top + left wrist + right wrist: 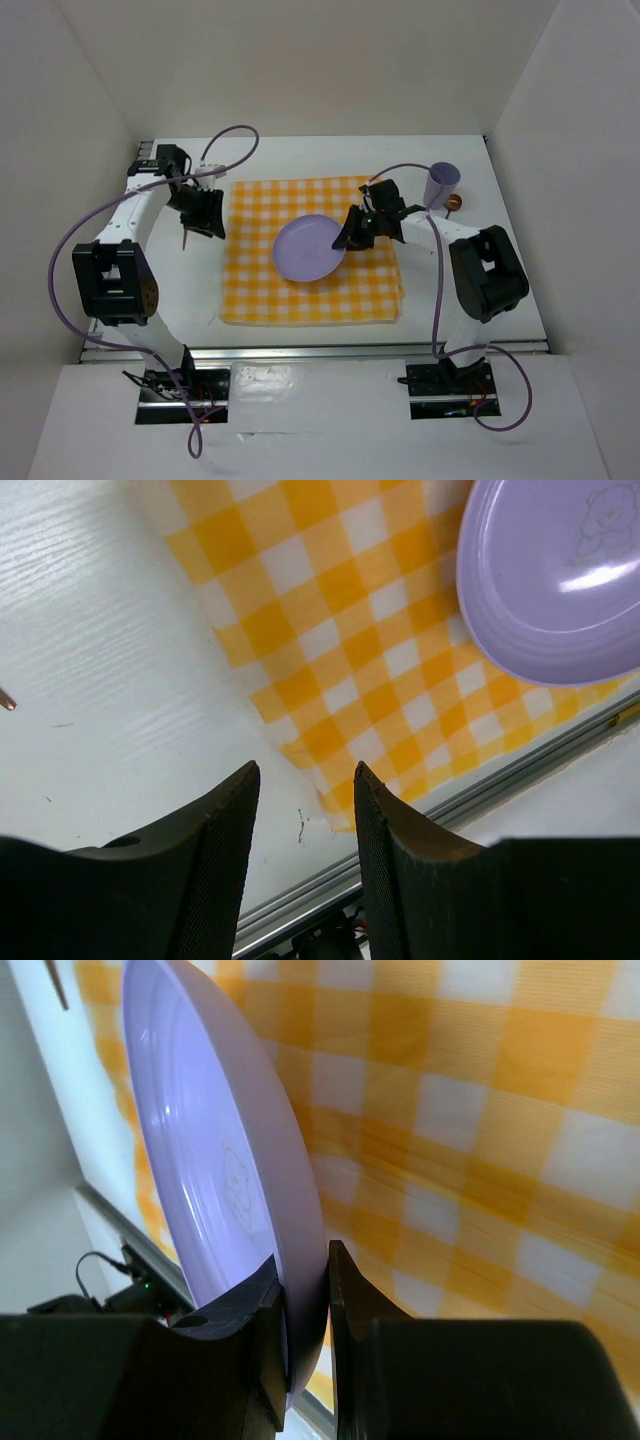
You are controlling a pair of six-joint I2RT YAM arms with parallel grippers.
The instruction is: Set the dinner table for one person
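A lilac plate [310,250] lies on the yellow-and-white checked cloth [300,300] in the middle of the white dinner table [300,155]. My right gripper [350,235] is shut on the plate's right rim; the right wrist view shows the fingers [305,1270] pinching the plate [210,1140] by its edge over the cloth [480,1110]. My left gripper [200,215] is open and empty above bare table left of the cloth. In the left wrist view its fingers [305,780] frame the cloth's corner [340,630], with the plate [560,580] at upper right.
A lilac cup [441,182] stands at the back right, with a small brown object [455,203] beside it. A thin brown utensil [185,240] lies just below my left gripper. A metal rail [300,352] runs along the table's near edge.
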